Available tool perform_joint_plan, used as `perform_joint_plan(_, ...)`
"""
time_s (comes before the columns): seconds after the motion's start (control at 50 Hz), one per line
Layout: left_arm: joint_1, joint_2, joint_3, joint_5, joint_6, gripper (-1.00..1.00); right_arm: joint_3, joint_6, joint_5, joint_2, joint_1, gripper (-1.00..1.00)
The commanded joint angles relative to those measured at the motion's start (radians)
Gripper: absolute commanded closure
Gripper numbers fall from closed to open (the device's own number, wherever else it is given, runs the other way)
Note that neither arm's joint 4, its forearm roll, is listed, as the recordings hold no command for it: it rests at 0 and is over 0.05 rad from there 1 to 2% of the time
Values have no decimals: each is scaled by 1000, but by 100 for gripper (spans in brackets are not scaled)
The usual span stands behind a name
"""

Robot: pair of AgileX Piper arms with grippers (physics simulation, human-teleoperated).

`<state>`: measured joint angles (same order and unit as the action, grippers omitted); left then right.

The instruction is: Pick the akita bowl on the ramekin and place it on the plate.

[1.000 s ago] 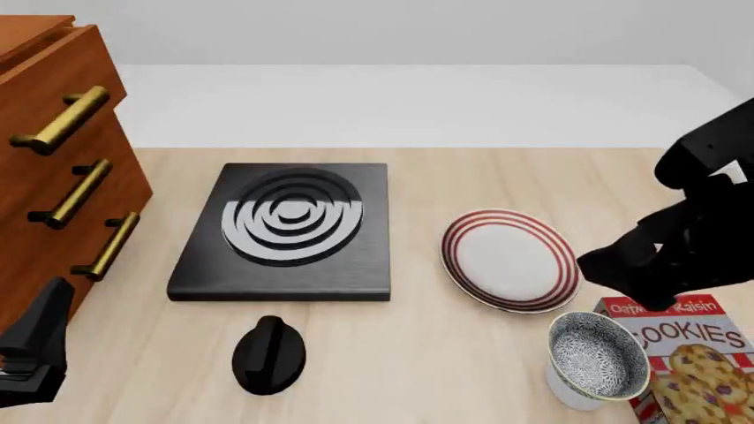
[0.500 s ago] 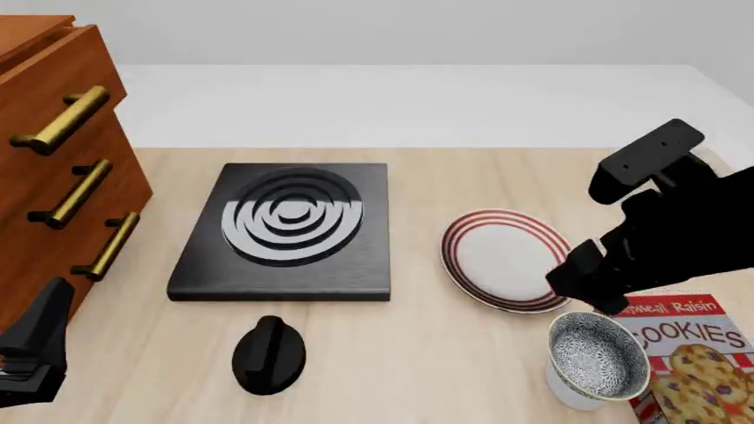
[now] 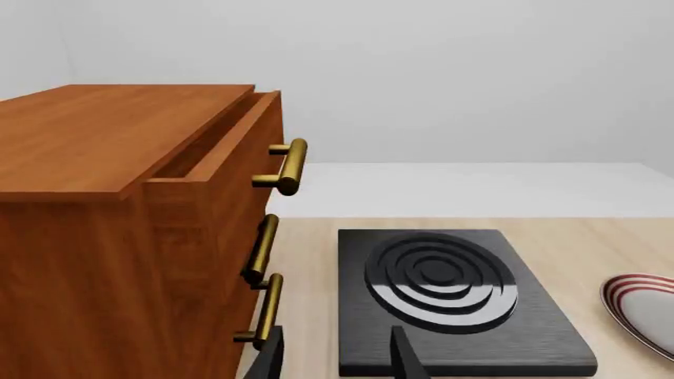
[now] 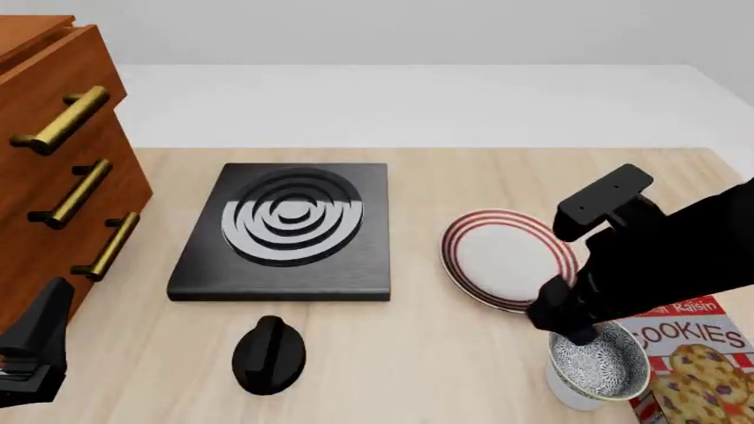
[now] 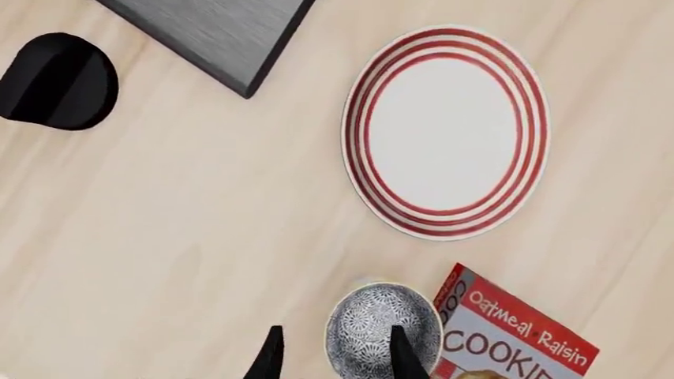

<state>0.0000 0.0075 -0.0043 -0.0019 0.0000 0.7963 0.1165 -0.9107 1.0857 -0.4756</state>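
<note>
The akita bowl [image 4: 603, 364], speckled black and white inside, sits on the white ramekin [image 4: 570, 394] at the front right, next to the cookie box. The red-ringed plate [image 4: 504, 258] lies just behind and left of it. My right gripper [image 4: 570, 332] hangs over the bowl's near-left rim, open. In the right wrist view the right gripper [image 5: 337, 363] shows one finger over the bowl [image 5: 381, 330] and the other beside it, with the plate [image 5: 446, 133] beyond. My left gripper [image 4: 33, 358] rests open at the front left, holding nothing.
A black stove block [image 4: 289, 228] with ring grooves lies mid-table, a black knob [image 4: 268, 353] in front of it. A wooden drawer cabinet [image 4: 53, 168] with brass handles stands at the left. A cookie box [image 4: 695, 353] lies right of the bowl.
My right arm has swung left and down, from beside the cookie box to over the bowl's rim, now covering the plate's right edge. The left arm has not moved.
</note>
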Motion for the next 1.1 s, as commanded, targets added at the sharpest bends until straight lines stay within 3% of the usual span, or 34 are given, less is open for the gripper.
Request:
perform_joint_plan(0.02, 0, 0, 0, 0, 0, -100, -57, -25, 36, 8, -18, -100)
perform_joint_plan(0.42, 0, 0, 0, 0, 0, -100, -90, -1, 99, 62, 9, -100)
perform_joint_plan(0.62, 0, 0, 0, 0, 0, -100, -170, -45, 170, 79, -41, -100)
perform_joint_plan(0.66, 0, 0, 0, 0, 0, -100, -177, -10, 182, 91, -21, -100)
perform_joint_plan(0.84, 0, 0, 0, 0, 0, -100, -192, 1, 199, 101, 3, -100)
perform_joint_plan(0.88, 0, 0, 0, 0, 0, -100, -229, 31, 225, 114, 27, -100)
perform_joint_plan(0.9, 0, 0, 0, 0, 0, -100, -232, 10, 226, 109, 18, -100)
perform_joint_plan(1.0, 0, 0, 0, 0, 0, -100, -238, 14, 226, 102, 30, -100)
perform_joint_plan(1.04, 0, 0, 0, 0, 0, -100, -246, 64, 231, 111, 68, -100)
perform_joint_plan(1.1, 0, 0, 0, 0, 0, -100, -251, 59, 236, 115, 70, -100)
